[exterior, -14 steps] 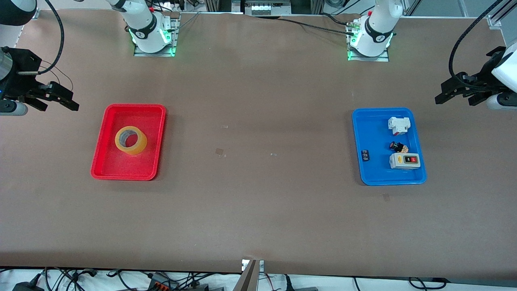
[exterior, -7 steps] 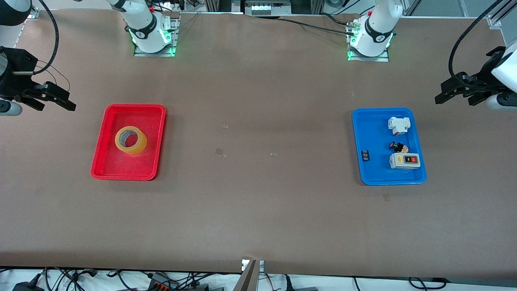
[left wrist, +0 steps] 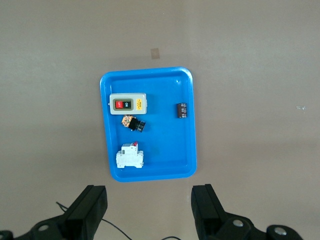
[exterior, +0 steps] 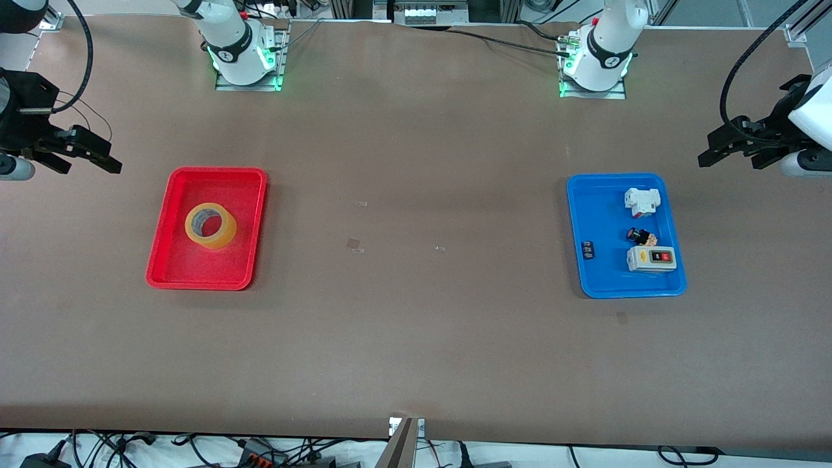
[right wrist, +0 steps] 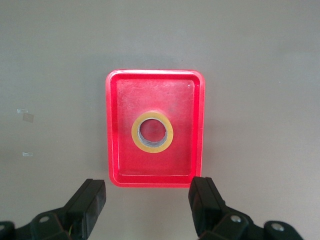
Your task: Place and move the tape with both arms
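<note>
Hanging high over the bench's edge at the right arm's end, the right gripper (exterior: 88, 158) has its jaws spread wide and holds nothing; in its wrist view the right gripper (right wrist: 149, 205) shows two black fingers (right wrist: 89, 201) well apart, with bare bench between them. Near it, toward the middle of the bench, lies the red tray (exterior: 174, 214), flat on the brown bench (exterior: 416, 325). The tape (exterior: 210, 225) rests inside the red tray (right wrist: 115, 125), lying on its flat side with the hollow core facing up, about at the tray's middle; the tape (right wrist: 152, 132) touches none of the tray's walls.

Toward the left arm's end lies the blue tray (exterior: 595, 208). In it sit a white breaker (exterior: 641, 201) at the part farthest from the front camera, a small black and orange button (exterior: 640, 236) nearer, and a white switch box (exterior: 651, 259) nearest of the three. A small black part (exterior: 587, 249) lies beside the tray's wall that faces the bench's middle.

Over the bench's edge at the left arm's end hangs the left gripper (exterior: 728, 148), up in the air, jaws wide apart and empty. Its wrist view shows the left gripper (left wrist: 149, 212) with the blue tray (left wrist: 187, 150) below.
</note>
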Motion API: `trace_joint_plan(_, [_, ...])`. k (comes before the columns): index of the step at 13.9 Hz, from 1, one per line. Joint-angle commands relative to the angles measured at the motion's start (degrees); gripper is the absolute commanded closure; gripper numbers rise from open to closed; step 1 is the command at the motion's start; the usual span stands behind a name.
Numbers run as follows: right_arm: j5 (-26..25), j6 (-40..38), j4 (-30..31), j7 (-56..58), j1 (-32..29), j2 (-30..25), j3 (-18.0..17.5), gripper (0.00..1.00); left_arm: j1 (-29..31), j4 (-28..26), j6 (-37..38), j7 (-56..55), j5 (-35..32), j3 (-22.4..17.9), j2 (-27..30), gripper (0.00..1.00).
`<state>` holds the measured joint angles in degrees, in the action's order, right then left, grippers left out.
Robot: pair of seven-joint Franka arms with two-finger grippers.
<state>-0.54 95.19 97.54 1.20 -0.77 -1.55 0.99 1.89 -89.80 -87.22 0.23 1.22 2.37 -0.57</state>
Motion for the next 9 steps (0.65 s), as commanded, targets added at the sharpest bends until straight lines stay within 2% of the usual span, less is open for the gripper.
trace_joint_plan(1, [0.45, -0.88, 0.10, 1.78, -0.90, -0.83, -0.90, 0.00, -0.13, 1.03, 1.26, -0.76, 0.80, 0.10, 0.22, 0.00])
trace_joint_plan(9, [0.19, -1.32, 0.37, 1.70, -0.90, -1.35, -0.90, 0.00, -0.04, 1.03, 1.35, -0.76, 0.80, 0.10, 0.13, 0.00])
